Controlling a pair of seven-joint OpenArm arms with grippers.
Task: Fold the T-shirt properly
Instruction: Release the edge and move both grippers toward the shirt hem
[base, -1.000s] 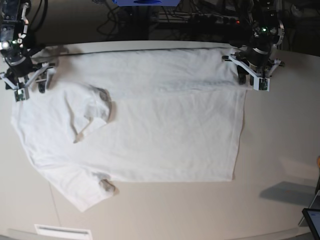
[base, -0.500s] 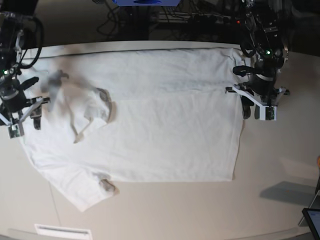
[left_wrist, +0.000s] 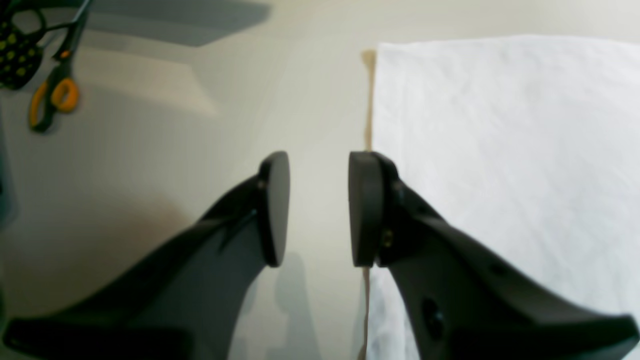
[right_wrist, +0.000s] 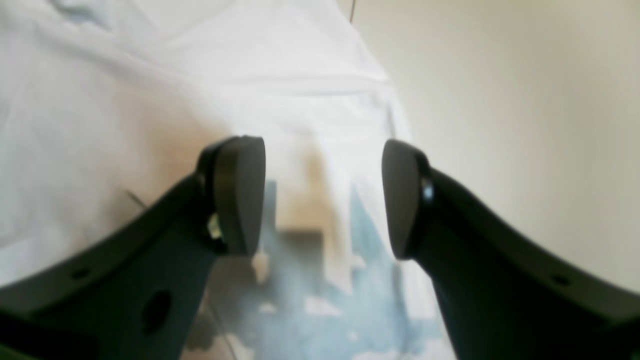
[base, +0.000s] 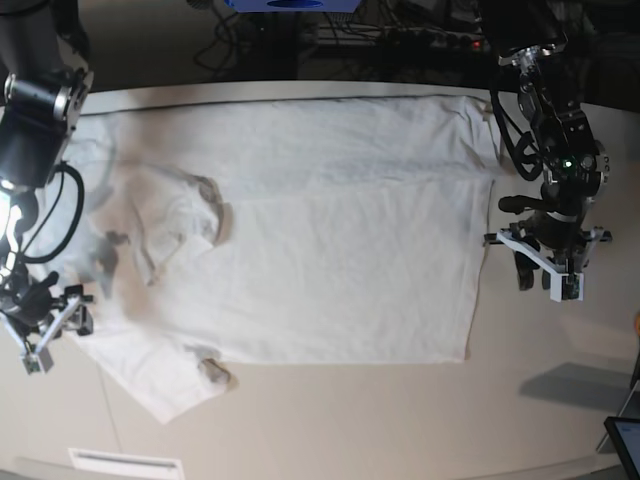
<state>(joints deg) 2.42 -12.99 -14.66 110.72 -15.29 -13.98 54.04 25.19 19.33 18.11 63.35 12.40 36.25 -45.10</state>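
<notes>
The white T-shirt (base: 330, 250) lies spread flat across the table, collar end toward the left of the base view and hem toward the right. One sleeve (base: 175, 225) is folded in onto the body and the other (base: 175, 385) sticks out toward the front. My left gripper (base: 541, 280) hovers just outside the hem edge. In the left wrist view the left gripper (left_wrist: 320, 210) is open over bare table, with the T-shirt (left_wrist: 500, 150) beside it. My right gripper (base: 58, 335) is at the shoulder edge. In the right wrist view the right gripper (right_wrist: 325, 200) is open above the T-shirt (right_wrist: 125, 100), holding nothing.
Orange-handled scissors (left_wrist: 50, 95) lie on the table beyond the left gripper. A white label (base: 125, 463) sits at the front edge and a dark device corner (base: 625, 440) at the front right. Cables and equipment (base: 400, 35) line the back.
Both grippers have travelled from the table's back edge toward the front, each along its own side of the shirt. The cloth near the collar end has not moved.
</notes>
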